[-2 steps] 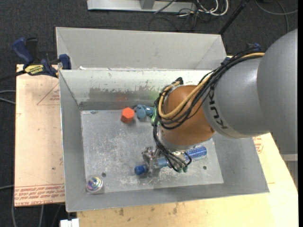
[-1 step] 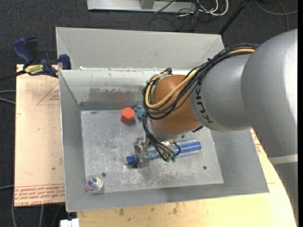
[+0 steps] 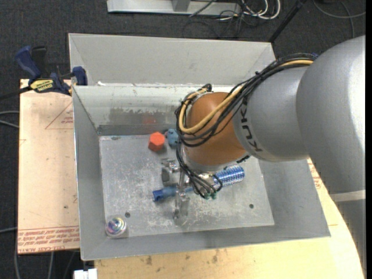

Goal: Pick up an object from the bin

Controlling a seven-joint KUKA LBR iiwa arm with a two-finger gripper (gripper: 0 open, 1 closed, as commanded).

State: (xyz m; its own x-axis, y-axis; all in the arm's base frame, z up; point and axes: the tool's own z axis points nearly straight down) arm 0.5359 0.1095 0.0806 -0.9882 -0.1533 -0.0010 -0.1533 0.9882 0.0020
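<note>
Grey metal bin with steep sloping walls round a flat, scuffed floor. Open floor along the left side and the near edge, broken only by a small round silver metal knob in the near-left corner, close to both walls. At the foot of the far wall, a small orange-red block, and just beside it a small light-blue plastic piece. Right of centre, a blue-and-white ribbed cylinder, partly under the arm's orange cover, with bare floor beyond it to the right wall. Metal gripper low over the middle of the floor, well clear of every wall. Right at its tip, a small dark-blue plastic piece, sticking out to the left. Touching or gripped: cannot tell. Open or closed: cannot tell either.
</note>
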